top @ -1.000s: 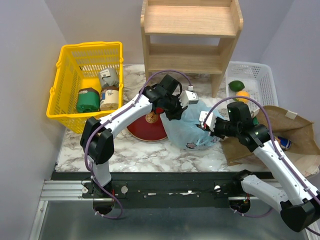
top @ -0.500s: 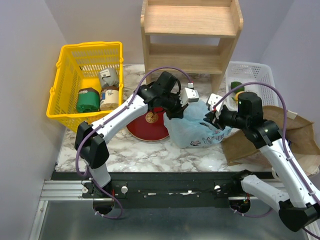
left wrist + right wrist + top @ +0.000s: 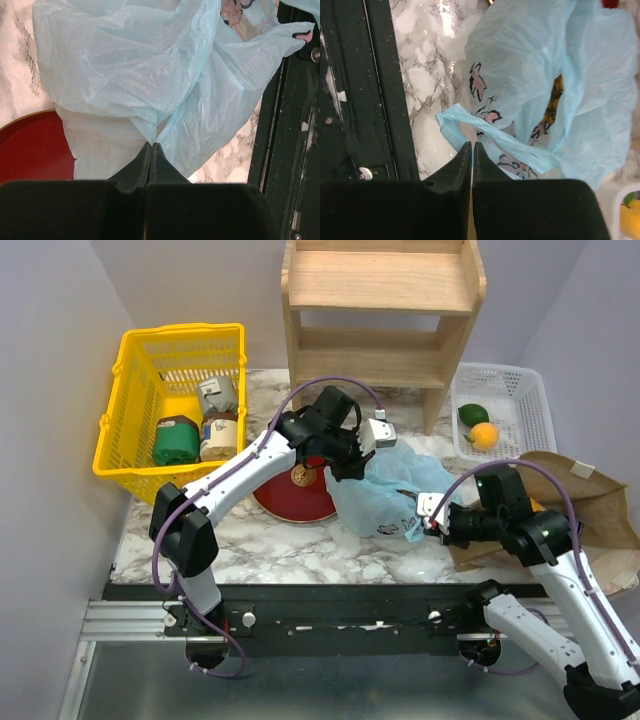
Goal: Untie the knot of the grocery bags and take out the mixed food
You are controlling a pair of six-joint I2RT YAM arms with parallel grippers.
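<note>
The left gripper (image 3: 151, 145) has its jaws pressed fully together on a gathered fold of the light-blue plastic bag (image 3: 130, 65), the film fanning out from the tips in its wrist view. The right gripper (image 3: 472, 144) shows only a hairline slit between its jaws, and they pinch the lower edge of a twisted strip of the same bag, a strip that runs across the tips. Through a gap in the film beyond that strip a yellow-orange patch shows, too hidden to name. Taking twelve o'clock in the overhead view as away from the arm bases, the bag lies crumpled near the middle of the marble table (image 3: 260, 540), with the left gripper at its eleven o'clock edge and the right gripper at its four o'clock corner. A red plate (image 3: 295, 490) lies at the bag's nine o'clock, partly under the film. The brown paper bag (image 3: 600, 510) sits open at three o'clock, under the right arm. At one o'clock the white mesh tray (image 3: 525, 390) holds the green fruit (image 3: 472, 413) and, touching it at five o'clock, the orange fruit (image 3: 485, 435). A wooden shelf (image 3: 380, 300) stands at twelve o'clock, and at ten o'clock a yellow basket (image 3: 150, 350) holds wrapped jars (image 3: 218, 435).
</note>
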